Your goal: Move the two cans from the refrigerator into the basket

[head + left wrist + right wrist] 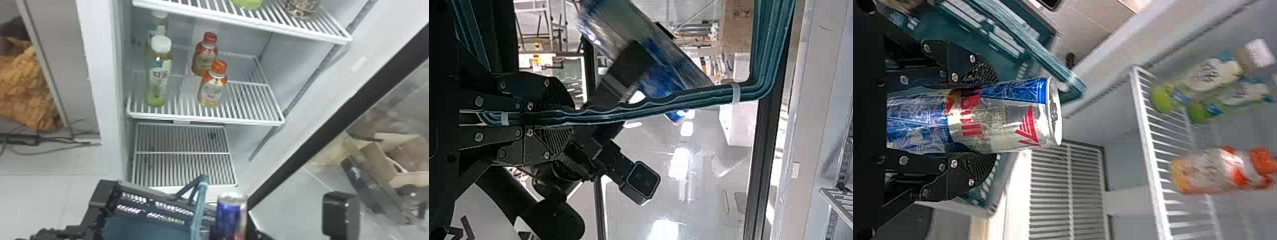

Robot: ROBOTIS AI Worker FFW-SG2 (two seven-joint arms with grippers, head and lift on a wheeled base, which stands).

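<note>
- Right gripper (252, 229): jaws closed on a blue-and-silver can (231, 213), lower centre of the head view, standing roughly upright there. Right wrist view: can lies between both jaws, its silver end projecting past them.
- Left gripper (549, 120): jaws closed around the teal handle (669, 104) of the basket.
- Basket (153, 207): bottom of the head view, left of the can; its handle rises just beside the can. Cannot tell whether the two touch.
- Refrigerator middle shelf (252, 105), upper centre: two bottles with green bases (158, 76), one behind the other, and two orange-capped bottles (213, 86) to their right. All upright.
- Cardboard box (380, 159): right edge of the head view.
</note>
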